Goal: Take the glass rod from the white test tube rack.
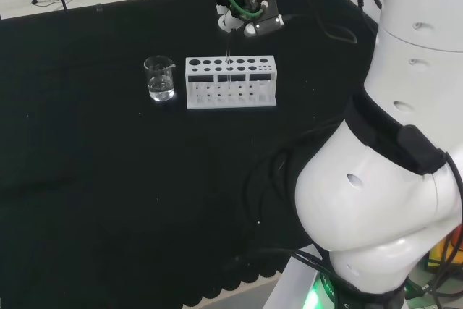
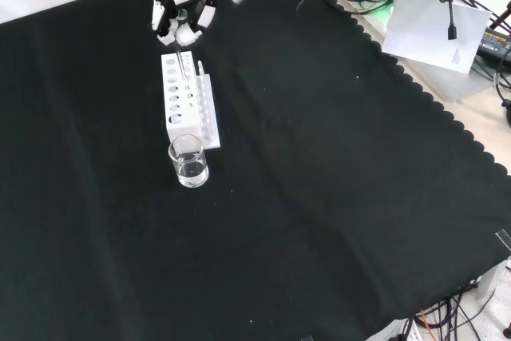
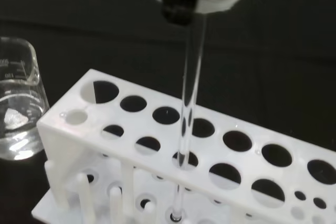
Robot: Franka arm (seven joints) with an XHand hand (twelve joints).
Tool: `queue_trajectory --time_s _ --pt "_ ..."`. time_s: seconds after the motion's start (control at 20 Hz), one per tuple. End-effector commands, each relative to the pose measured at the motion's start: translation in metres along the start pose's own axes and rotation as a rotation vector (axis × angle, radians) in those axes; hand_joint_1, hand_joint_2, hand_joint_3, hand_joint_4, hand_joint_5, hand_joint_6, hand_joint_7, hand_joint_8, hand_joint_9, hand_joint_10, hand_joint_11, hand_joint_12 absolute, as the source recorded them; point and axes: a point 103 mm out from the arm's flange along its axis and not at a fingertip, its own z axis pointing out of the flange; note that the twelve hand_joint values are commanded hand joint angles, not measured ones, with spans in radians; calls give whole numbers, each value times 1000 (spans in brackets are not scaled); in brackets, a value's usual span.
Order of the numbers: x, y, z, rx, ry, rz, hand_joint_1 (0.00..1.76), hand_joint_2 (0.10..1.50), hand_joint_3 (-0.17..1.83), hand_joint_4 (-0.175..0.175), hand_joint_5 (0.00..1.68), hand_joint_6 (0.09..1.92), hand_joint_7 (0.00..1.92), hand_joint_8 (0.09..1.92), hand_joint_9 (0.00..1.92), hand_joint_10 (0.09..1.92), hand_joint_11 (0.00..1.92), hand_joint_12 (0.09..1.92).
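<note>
Hand [image 1: 249,16] above white rack [image 1: 231,82], fingers pinching top of glass rod [image 3: 190,108]; rod upright, lower end still in a rack hole. Beaker [image 1: 160,78] left of rack, head view.

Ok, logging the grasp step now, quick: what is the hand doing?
Hand: shut on the clear glass rod, which stands upright in a hole of the white test tube rack.

Your counter [image 1: 108,193] is draped in black cloth with a scalloped near edge in the head view. Directly on it you have a white test tube rack [image 1: 231,83] and, just beside it to the left in that view, a clear glass beaker [image 1: 160,78] holding some clear liquid.
</note>
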Motion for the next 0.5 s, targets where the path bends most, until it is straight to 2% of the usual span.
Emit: queue_trajectory --time_s 0.05,0.25,0.5 --pt "-3 -19 -41 -91 11 28 1302 746 651 -175 1025 819 1176 1125 1643 919 1659 740" --pt "-7 -32 -63 -100 23 29 1303 772 599 -175 1034 775 1166 1126 1657 895 1663 728" --pt "-13 -50 -98 -156 56 31 1302 799 547 -175 1040 739 1157 1125 1665 884 1672 723"
